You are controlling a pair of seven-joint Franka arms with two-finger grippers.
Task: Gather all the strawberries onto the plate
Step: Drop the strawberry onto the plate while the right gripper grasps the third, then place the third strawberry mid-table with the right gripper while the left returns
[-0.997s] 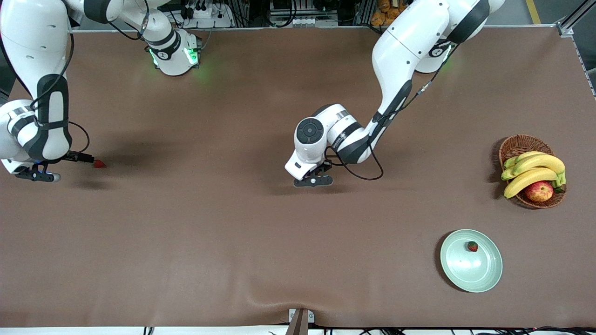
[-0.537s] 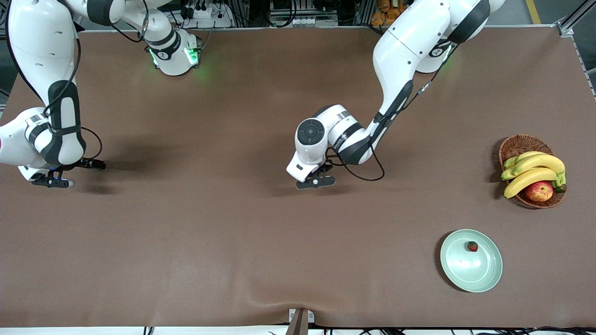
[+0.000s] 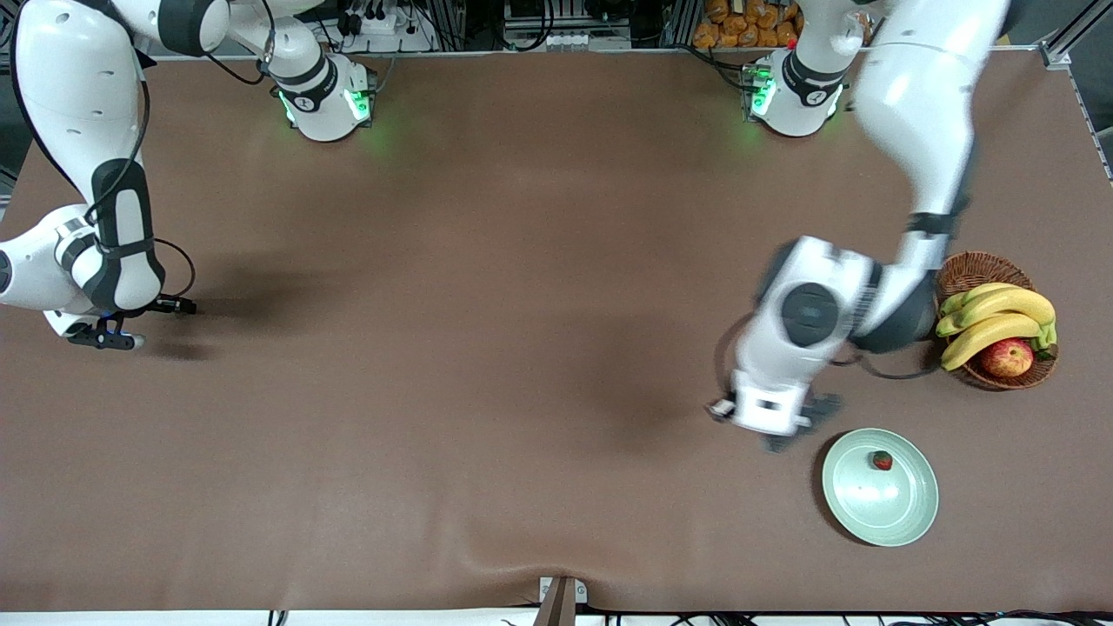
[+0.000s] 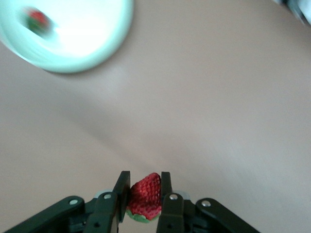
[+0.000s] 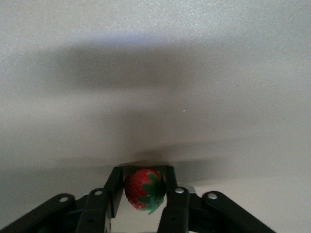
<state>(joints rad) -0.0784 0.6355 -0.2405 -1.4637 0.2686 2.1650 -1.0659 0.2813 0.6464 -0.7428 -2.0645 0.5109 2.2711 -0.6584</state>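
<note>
- Left gripper [image 4: 145, 201], at lower right of the front frame beside the plate [image 3: 904, 513], pinches a strawberry [image 4: 144, 195] across its sides.
- Right gripper [image 5: 142, 194], at the left edge, is closing on another strawberry [image 5: 144, 188].
- A third berry [image 3: 883, 460] lies in the plate.
- They look light, soft, easily bruised.

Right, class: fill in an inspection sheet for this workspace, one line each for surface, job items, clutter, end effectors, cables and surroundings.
Surface: brown table cover, a wrinkle at the edge nearest the front camera.
Job items: mint-green plate holds one strawberry; second strawberry is gripped and third strawberry is about to be.
Clutter: wicker basket with bananas and an apple.
End effectors: left end effector shut on its berry, over the table beside the plate; right end effector closing on its berry at the right arm's end.
Cables: black cable loop at the right wrist.
Surroundings: equipment and wiring along the bases' edge.
</note>
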